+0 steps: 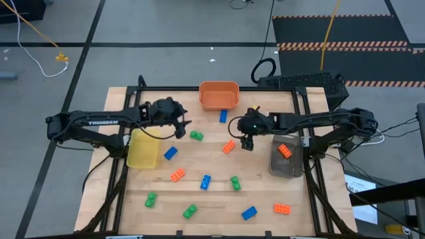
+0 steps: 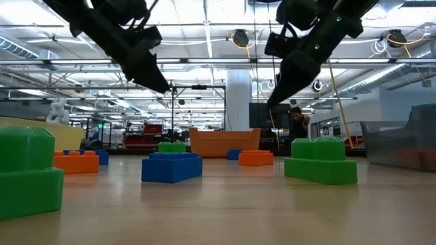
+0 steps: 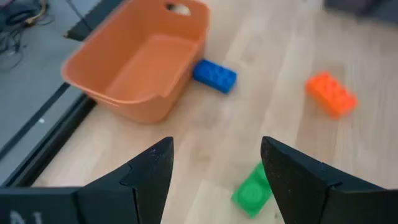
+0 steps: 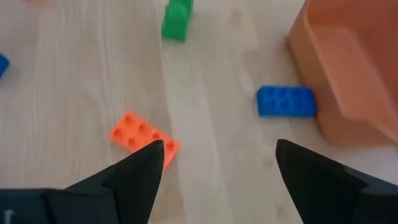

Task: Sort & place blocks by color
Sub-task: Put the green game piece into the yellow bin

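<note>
Blue, green and orange blocks lie scattered flat on the wooden table (image 1: 265, 192). My left gripper (image 1: 180, 126) hangs open above the table, between the yellow bin (image 1: 143, 149) and a green block (image 1: 196, 135). That green block (image 3: 254, 190) shows just ahead of its fingers. My right gripper (image 1: 247, 143) is open too, hovering beside an orange block (image 1: 228, 147). In the right wrist view this orange block (image 4: 143, 138) lies ahead of one finger, and a blue block (image 4: 286, 101) rests by the orange bin (image 4: 348, 68). Both grippers (image 2: 160, 85) (image 2: 272, 99) stay clear of the table.
The orange bin (image 1: 218, 95) stands at the far edge in the middle, the blue block (image 1: 223, 116) just in front of it. A grey bin (image 1: 287, 158) on the right holds an orange block (image 1: 284, 151). More blocks dot the near half of the table, among them a green one (image 1: 190, 211).
</note>
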Controlling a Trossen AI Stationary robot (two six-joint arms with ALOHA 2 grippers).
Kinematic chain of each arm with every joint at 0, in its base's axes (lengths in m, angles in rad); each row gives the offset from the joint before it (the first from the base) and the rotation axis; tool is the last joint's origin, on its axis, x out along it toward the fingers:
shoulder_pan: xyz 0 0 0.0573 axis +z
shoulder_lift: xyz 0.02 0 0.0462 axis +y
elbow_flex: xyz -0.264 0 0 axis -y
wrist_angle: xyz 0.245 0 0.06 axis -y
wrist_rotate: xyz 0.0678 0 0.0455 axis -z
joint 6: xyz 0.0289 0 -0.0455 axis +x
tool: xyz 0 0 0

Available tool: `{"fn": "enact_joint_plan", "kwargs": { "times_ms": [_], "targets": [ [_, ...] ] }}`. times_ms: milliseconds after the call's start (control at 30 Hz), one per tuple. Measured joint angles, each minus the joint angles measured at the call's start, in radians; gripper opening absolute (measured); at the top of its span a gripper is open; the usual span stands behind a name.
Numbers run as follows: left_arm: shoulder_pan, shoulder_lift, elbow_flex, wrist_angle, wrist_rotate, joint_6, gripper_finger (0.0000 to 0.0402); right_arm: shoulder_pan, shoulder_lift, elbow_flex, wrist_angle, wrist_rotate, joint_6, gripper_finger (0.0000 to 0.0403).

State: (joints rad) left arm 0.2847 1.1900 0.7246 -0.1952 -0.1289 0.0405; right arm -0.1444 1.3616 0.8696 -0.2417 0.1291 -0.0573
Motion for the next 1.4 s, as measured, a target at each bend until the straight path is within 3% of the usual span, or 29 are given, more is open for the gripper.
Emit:
{"fn": "enact_joint_plan", "kwargs": {
  "times_ms": [200, 700, 1100, 1267, 1400],
  "targets": [
    [-0.019, 0.146, 0.005, 0.084, 0.054, 0.102, 0.0244, 0.000, -0.012, 0.001, 0.037, 0.000, -0.059, 0.0302],
    [-0.004, 0.466, 0.287, -0.351, 0.163, 0.213, 0.0244, -0.001, -0.027, 0.000, 0.023, 0.001, -0.077, 0.0302],
    [-0.026, 0.650, 0.315, -0.301, 0.175, 0.245, 0.0244, -0.001, -0.027, 0.000, -0.031, 0.003, -0.093, 0.0302],
    [-0.031, 0.671, 0.315, -0.297, 0.168, 0.203, 0.0239, -0.001, -0.027, 0.000, -0.032, 0.005, -0.102, 0.0302],
    [-0.037, 0.625, 0.311, -0.303, 0.139, 0.189, 0.0193, -0.001, -0.027, 0.000, -0.033, 0.005, -0.123, 0.0302]
  ]
}}
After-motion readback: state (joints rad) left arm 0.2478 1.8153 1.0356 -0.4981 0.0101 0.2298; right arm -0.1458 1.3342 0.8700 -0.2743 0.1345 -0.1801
